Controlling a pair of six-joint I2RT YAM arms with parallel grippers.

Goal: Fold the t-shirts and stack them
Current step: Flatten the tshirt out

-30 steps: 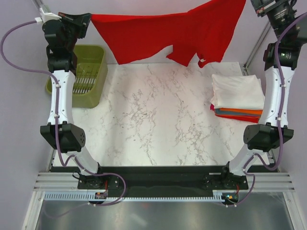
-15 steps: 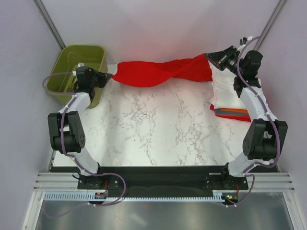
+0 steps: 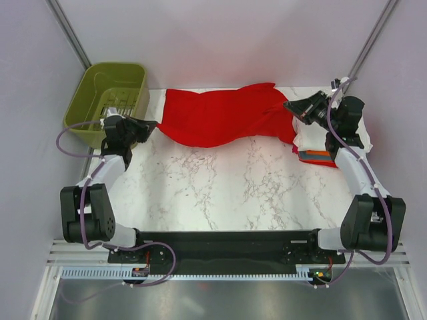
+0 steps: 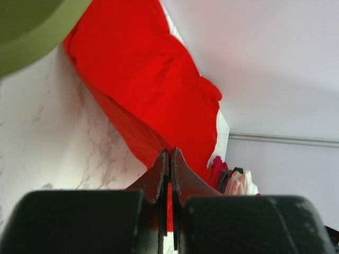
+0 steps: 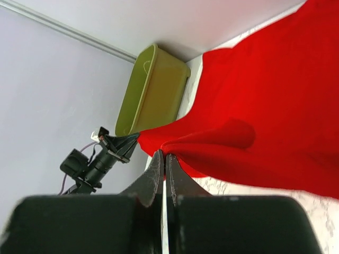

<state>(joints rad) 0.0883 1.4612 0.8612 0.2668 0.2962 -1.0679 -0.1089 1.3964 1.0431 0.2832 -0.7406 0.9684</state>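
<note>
Red t-shirt (image 3: 223, 119): stretched out fairly smooth, its far part laid along far edge of tabletop (image 3: 220, 180); left gripper (image 3: 153, 125) and right gripper (image 3: 289, 105) each pinching one end; risk, judged: uneven release sets creases, or trailing cloth drags folded stack (image 3: 311, 140) at right edge.

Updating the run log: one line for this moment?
left gripper shut on red shirt | right gripper shut on red shirt | red shirt stretched between them
</note>
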